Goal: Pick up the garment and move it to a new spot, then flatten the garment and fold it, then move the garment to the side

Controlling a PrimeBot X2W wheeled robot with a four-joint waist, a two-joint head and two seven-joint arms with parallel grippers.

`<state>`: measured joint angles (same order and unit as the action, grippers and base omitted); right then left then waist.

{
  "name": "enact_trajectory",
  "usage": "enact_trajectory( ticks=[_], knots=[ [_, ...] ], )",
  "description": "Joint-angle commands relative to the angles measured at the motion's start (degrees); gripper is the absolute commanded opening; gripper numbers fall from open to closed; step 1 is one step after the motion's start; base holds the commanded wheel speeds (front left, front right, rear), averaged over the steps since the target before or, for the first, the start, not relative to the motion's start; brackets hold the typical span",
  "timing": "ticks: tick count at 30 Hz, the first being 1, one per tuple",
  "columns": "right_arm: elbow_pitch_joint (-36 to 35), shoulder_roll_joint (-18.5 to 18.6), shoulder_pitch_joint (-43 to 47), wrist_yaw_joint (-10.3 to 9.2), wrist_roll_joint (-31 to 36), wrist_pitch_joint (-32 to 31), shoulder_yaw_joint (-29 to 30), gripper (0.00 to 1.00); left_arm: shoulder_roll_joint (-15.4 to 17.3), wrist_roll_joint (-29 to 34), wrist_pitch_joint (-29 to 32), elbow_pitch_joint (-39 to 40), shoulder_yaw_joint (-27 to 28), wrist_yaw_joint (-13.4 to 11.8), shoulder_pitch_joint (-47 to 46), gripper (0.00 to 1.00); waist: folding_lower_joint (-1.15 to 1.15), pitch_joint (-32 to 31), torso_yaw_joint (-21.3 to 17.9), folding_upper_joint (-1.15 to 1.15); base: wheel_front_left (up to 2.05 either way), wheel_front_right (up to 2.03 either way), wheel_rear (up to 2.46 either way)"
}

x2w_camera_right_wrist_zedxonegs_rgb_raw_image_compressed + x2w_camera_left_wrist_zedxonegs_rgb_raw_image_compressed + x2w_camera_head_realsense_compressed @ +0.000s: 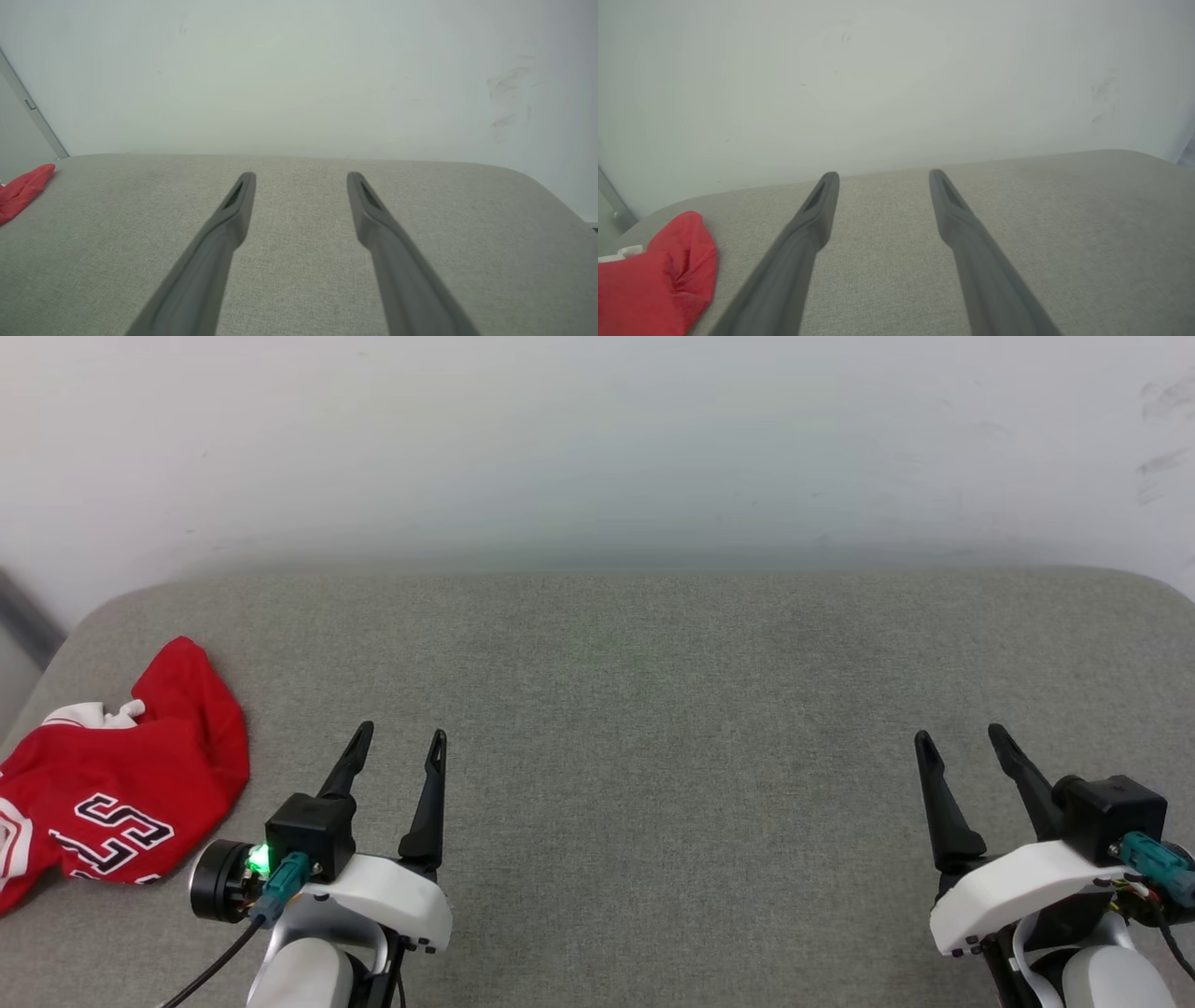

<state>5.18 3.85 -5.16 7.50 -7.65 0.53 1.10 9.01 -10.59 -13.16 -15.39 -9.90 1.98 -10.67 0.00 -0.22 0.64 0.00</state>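
Garment [131, 770] — red, crumpled, black white-edged letters — lies beside released left end effector [401, 731]; right end effector [959, 732] released too

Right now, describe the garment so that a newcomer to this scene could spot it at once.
A wide grey padded surface runs up to a white wall. At its left edge, left of the left end effector, lies the crumpled garment. It is the one bright red thing there, with white trim and black, white-outlined lettering.
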Motion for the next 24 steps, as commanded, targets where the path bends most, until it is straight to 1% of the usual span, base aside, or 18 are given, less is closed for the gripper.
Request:
enact_trajectory(
  ticks=[1,17,24],
  knots=[
    [-0.53,-0.18,0.16,-0.02,1.05,0.36,0.09,1.00,0.07,0.68,-0.44,-0.01,0.14,-0.17,-0.64,1.00,0.00,0.01,0.02,0.00,0.00,0.00,0.00],
    [-0.87,-0.83,-0.15,-0.02,5.89,1.18,0.88,1.00,-0.45,4.53,-2.12,-1.79,0.18,0.03,-1.26,1.00,0.00,0.28,0.39,0.00,0.00,0.00,0.00],
    [-0.39,-0.95,-0.21,-0.02,4.87,1.53,1.36,1.00,-0.63,3.42,-2.06,-3.11,0.54,0.30,-1.45,1.00,0.00,0.32,0.52,0.00,0.00,0.00,0.00]
  ],
)
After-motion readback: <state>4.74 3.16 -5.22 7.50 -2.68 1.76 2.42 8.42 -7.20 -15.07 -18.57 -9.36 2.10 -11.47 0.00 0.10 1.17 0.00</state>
